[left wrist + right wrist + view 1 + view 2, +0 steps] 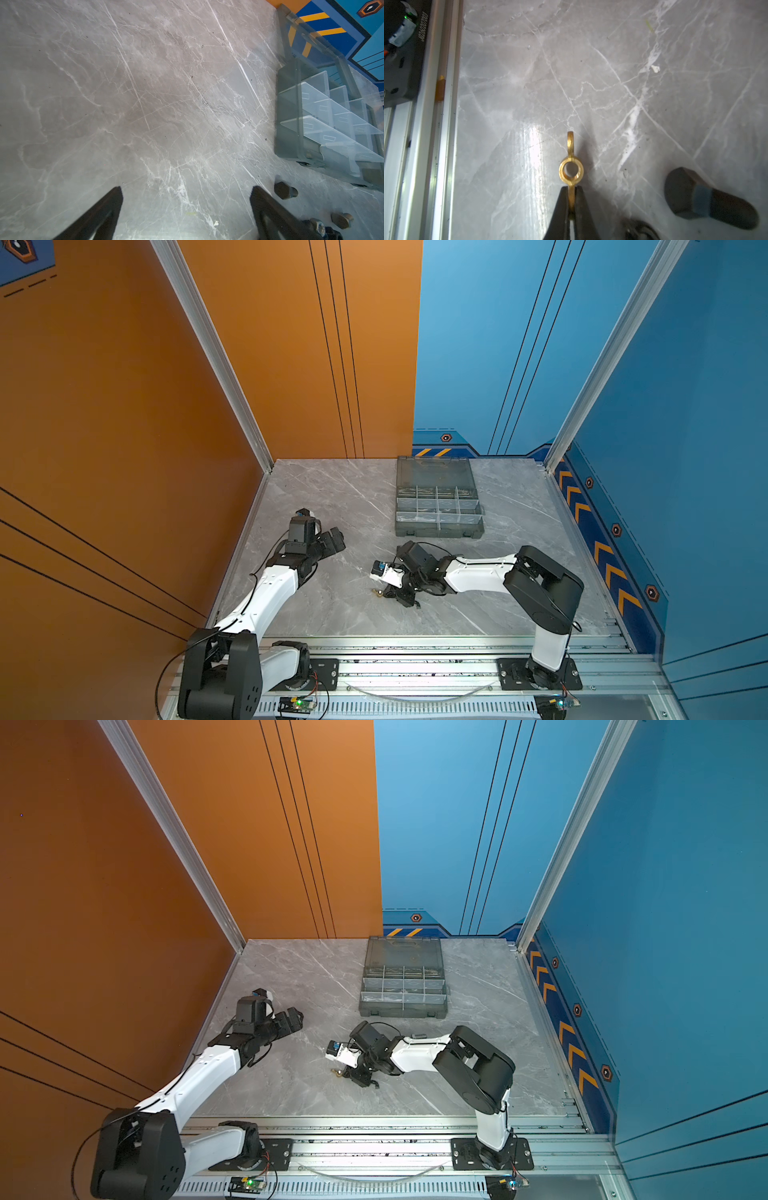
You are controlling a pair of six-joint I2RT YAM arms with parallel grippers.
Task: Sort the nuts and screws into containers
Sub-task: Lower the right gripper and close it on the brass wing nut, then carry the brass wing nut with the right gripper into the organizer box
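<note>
Brass wing nut [571,170] clamped in right jaws, one wing partly hidden, left jaws spread wide

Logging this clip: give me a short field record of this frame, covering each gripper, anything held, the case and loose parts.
left gripper: open, empty, over bare table
right gripper: shut on one wing of the brass wing nut
nut lifted: cannot tell
organizer case: lid open, far side of table
parts in case: none visible
loose parts: screw and second screw on table near the case
</note>
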